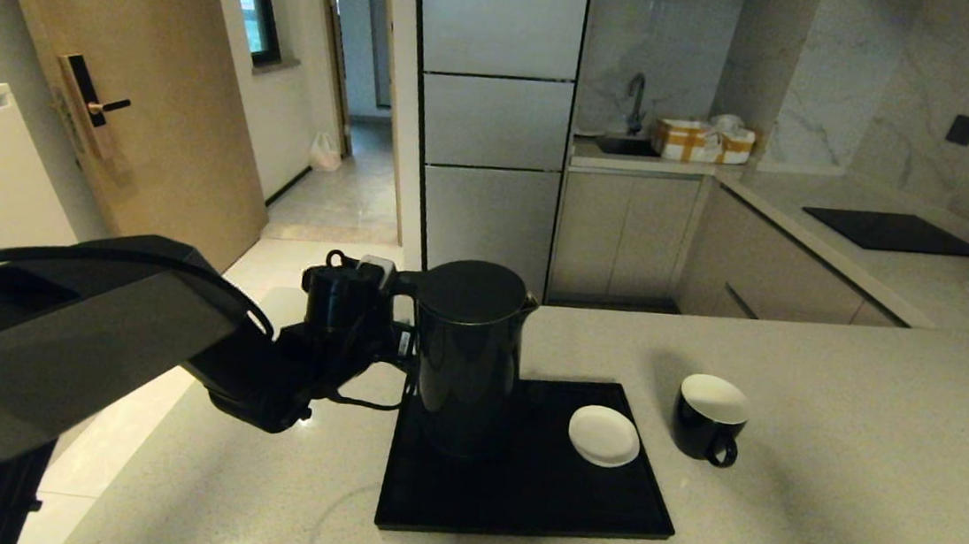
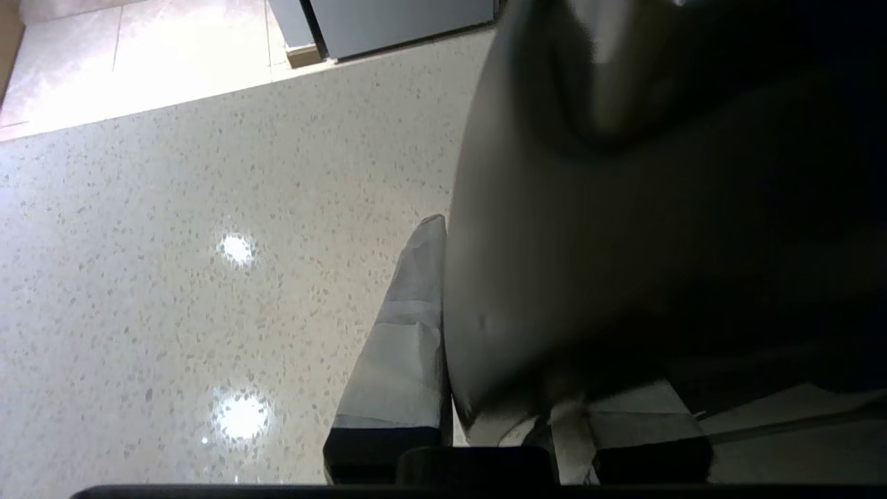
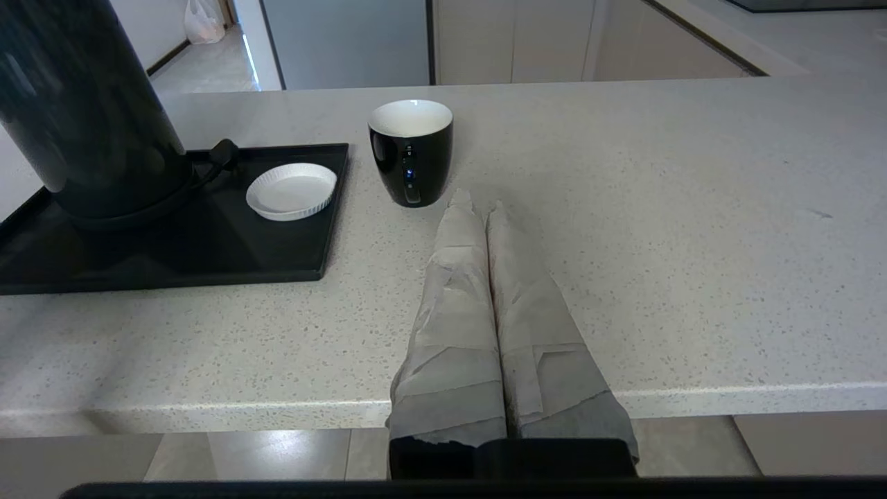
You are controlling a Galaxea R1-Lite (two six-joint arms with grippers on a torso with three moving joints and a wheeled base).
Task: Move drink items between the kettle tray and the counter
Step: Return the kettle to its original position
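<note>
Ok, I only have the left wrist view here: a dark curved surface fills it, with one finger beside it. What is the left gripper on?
Observer: The head view shows the left gripper closed on the handle of the kettle, which stands over the left part of the tray.
Operator: Where's the cup?
Observer: The cup stands upright on the counter, just right of the tray and off it.
Operator: And the right arm?
Observer: The right gripper is shut at the counter's near edge, pointing towards the cup without touching it.
</note>
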